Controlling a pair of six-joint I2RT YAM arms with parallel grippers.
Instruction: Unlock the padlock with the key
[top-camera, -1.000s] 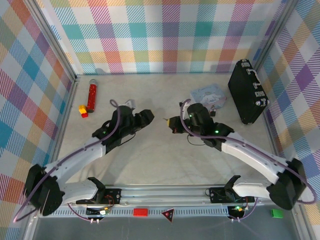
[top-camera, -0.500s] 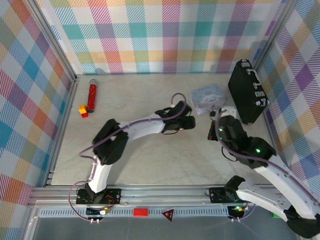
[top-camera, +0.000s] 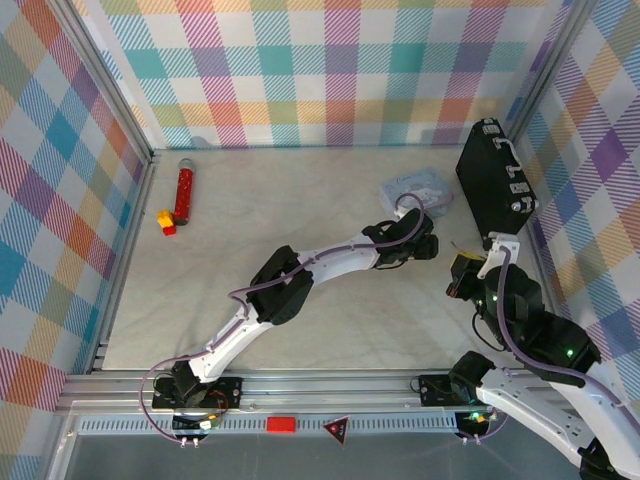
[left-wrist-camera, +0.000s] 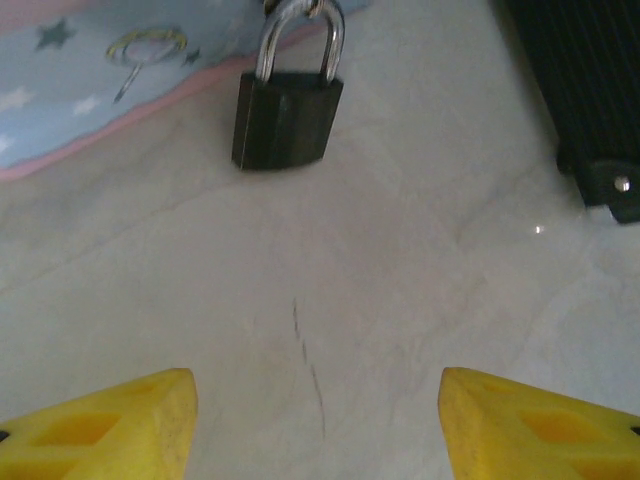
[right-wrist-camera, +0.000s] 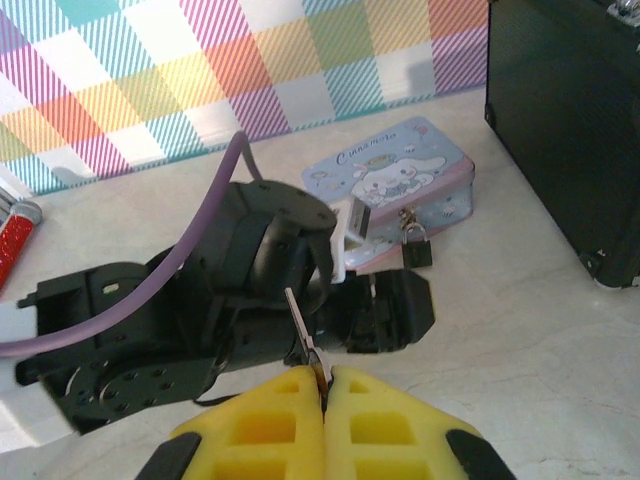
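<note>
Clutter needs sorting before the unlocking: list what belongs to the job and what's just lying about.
Job: padlock, key, right gripper holding it, left gripper, blue tin.
Lying about: black case, red tube, small blocks.

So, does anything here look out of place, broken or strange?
Nothing looks broken or spilled. The one odd thing is a thin dark line on the table near the padlock; it may be a scratch or a hair.

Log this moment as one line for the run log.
phase: approach | left claw: open, facing padlock, apart | right claw: shut on key | padlock: beside tin, key not yet inserted
</note>
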